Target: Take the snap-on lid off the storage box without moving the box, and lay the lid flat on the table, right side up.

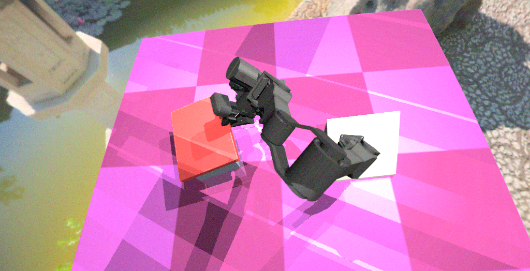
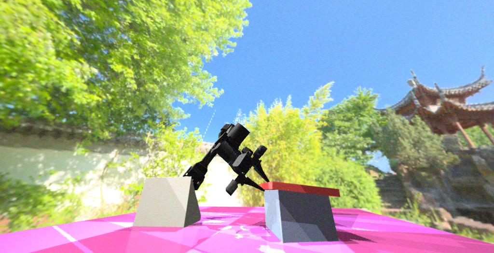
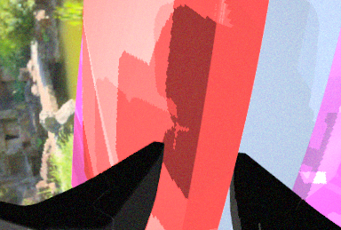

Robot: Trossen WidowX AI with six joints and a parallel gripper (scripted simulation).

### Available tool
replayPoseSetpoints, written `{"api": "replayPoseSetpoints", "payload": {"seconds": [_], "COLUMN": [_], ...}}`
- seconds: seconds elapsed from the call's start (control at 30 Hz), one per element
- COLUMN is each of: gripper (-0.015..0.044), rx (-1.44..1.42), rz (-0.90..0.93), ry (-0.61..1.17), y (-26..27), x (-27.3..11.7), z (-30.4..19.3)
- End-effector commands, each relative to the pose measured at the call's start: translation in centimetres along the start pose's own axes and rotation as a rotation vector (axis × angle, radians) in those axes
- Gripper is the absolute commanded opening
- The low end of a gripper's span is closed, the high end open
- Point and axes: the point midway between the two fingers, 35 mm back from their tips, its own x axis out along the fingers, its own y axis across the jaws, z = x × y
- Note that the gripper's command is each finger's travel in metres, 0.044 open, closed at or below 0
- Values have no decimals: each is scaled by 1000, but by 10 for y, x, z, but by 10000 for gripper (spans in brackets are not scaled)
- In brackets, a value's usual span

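Exterior view: end effector [image 1: 230, 124] [image 2: 266, 186] [image 3: 198, 158] clamped on near edge of red lid [image 1: 203, 139] [image 2: 300, 188] [image 3: 178, 63], lid on storage box [image 1: 218, 171] [image 2: 307, 217] [image 3: 289, 63].

Fingers partly open, lid edge between them – one fingertip over the top face, the other below the rim, by the box wall. Lid slightly tilted, gripped side higher, and over the blue-gray box; box upright on pink checkered counter [image 1: 326, 47] [image 2: 224, 232] [image 3: 330, 152]. Black arm [image 1: 314, 169] [image 2: 207, 161] rises from a white pedestal [image 1: 388, 128] [image 2: 162, 203], bends at the elbow, then reaches down at a slant to the lid – wrist above lid height, pedestal well apart from box.
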Motion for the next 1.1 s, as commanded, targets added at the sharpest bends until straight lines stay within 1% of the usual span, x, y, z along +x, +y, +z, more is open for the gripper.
{"api": "replayPoseSetpoints", "payload": {"seconds": [0.0,1.07], "gripper": [0,0], "rx": [-1,0], "rz": [2,0], "ry": [0,0], "y": [1,2], "x": [-1,2], "z": [0,0]}}
